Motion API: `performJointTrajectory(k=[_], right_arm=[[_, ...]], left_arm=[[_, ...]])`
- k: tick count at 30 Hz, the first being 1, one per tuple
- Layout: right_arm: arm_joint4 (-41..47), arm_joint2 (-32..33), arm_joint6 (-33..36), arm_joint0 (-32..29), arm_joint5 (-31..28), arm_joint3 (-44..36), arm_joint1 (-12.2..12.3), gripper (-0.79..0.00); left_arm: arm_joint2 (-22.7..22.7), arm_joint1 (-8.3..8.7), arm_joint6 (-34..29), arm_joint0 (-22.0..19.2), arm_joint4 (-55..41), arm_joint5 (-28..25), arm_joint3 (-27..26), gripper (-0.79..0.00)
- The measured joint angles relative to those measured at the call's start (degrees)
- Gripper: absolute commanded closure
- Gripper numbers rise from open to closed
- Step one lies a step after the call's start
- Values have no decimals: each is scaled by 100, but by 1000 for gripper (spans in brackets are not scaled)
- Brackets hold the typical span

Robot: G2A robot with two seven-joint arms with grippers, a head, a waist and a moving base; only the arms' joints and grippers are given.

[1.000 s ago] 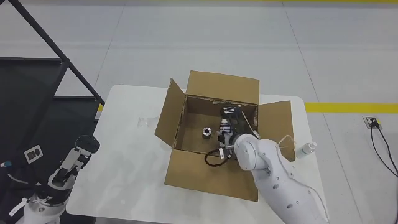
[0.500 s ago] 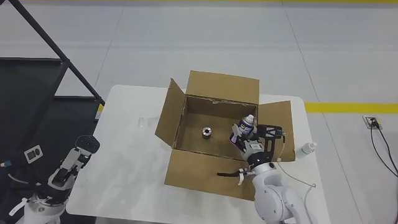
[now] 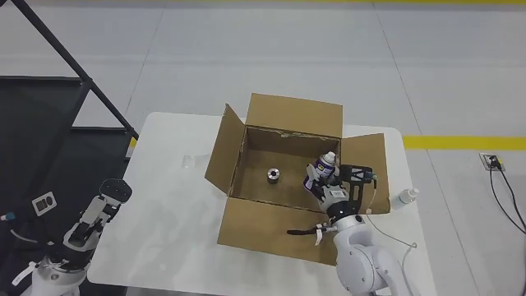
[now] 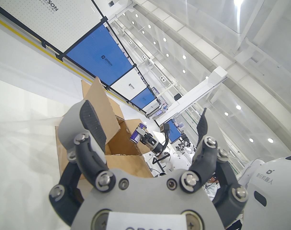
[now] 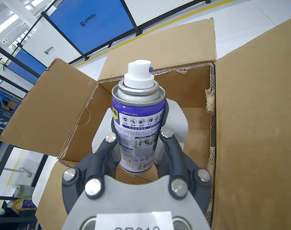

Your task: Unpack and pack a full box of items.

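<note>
Now we see the purple spray can (image 5: pixel 138 106) upright with its white cap on top, clamped by its lower body in the jaws of the right gripper (image 5: pixel 138 128); it hangs over the right part of the open cardboard box (image 3: pixel 288 117), close to the right flap; on the box floor, to the left of the can, lies a small round metal part (image 3: pixel 270 174); the box stands on the white surface (image 3: pixel 177 214); a small white bottle (image 3: pixel 406 196) stands just beyond the right flap; the left gripper (image 4: pixel 145 118) sits by the surface's left edge, well apart from the box, jaws spread wide and holding nothing.
</note>
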Motion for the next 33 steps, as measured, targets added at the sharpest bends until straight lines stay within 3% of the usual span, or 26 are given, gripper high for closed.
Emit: performJointTrajectory(k=[4,11,14,18,22,33], right_arm=[[17,207,-865,-339,-595,-354,26,0],[-544,1244,-3553,-2151,-2107,-1245,190,0],[-806,1763,-4799,-2858,-2390,-1249,223,0],[-1046,2311,-5906,-3388,-2373,-775,240,0],[-974,2569,-6088,-3255,-2082,48,230,0],[-979,2234,-5369,-1675,-1664,2701,166,0]], left_arm=[[0,0,0,0,0,0,0,-785],[0,0,0,0,0,0,0,-785],[0,0,0,0,0,0,0,-785],[0,0,0,0,0,0,0,-785],[0,0,0,0,0,0,0,-785],[0,0,0,0,0,0,0,-785]])
